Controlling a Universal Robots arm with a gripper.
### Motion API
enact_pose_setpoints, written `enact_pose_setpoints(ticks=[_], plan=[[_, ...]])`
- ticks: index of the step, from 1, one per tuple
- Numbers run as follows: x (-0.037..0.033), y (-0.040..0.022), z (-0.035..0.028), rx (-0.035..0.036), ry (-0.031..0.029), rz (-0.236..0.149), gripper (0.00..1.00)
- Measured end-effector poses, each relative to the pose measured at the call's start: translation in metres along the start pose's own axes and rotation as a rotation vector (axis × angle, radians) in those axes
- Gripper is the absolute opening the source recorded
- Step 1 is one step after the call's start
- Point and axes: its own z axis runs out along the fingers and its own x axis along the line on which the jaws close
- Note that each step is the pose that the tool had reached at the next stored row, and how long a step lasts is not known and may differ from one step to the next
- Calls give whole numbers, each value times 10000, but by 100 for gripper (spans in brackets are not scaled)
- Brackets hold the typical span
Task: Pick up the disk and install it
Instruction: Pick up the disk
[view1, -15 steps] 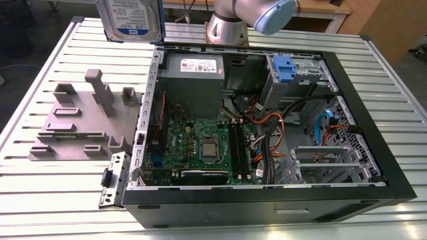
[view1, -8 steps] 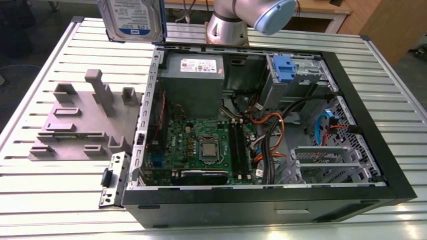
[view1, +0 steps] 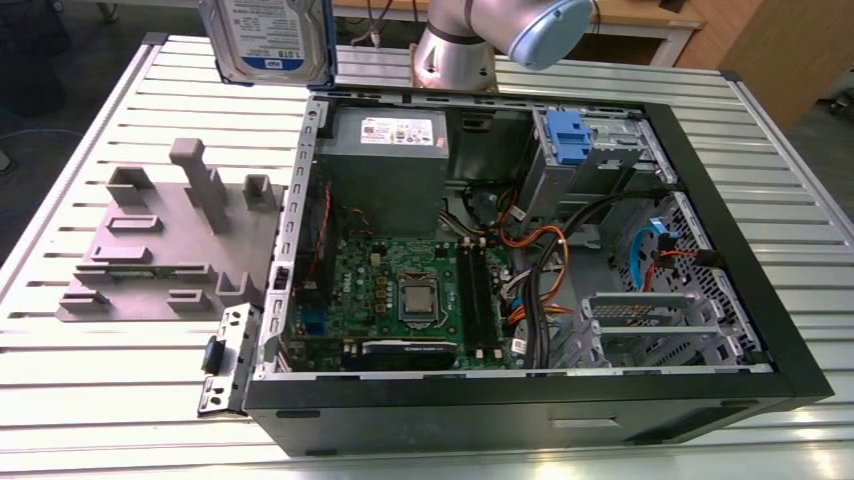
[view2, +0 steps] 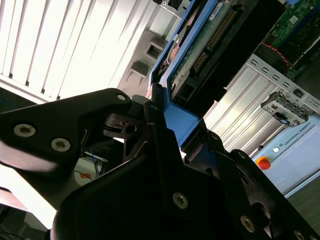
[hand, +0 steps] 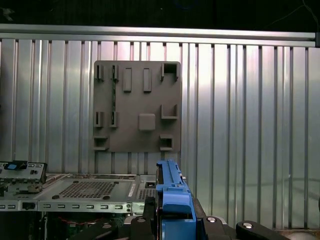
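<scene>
In the exterior view the disk (view1: 267, 35), silver-grey with a white-and-blue label and a blue carrier, hangs upright above the table's far edge, past the far left corner of the open computer case (view1: 747, 300). In both wrist views my gripper (view2: 170, 137) (hand: 175, 220) is shut on the blue carrier's end. The black fingers (view2: 150, 120) press both sides of the carrier. The disk's green circuit-board side (view2: 210, 35) faces the second wrist camera. In the first wrist view the carrier's narrow blue edge (hand: 172, 192) stands above the case's metal frame (hand: 85, 192).
A grey fixture plate (view1: 167, 250) with upright posts lies on the slatted table (view1: 80, 400), at the exterior view's left of the case. Inside the case are a grey power-supply box (view1: 387, 135), a motherboard (view1: 400, 290), cables (view1: 534, 260) and a drive bay with a blue part (view1: 567, 135). The arm's base (view1: 461, 50) stands behind the case.
</scene>
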Motion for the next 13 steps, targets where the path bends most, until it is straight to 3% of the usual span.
enact_pose_setpoints(ticks=[13], plan=[[0,-29,0,1,-1,0,36]])
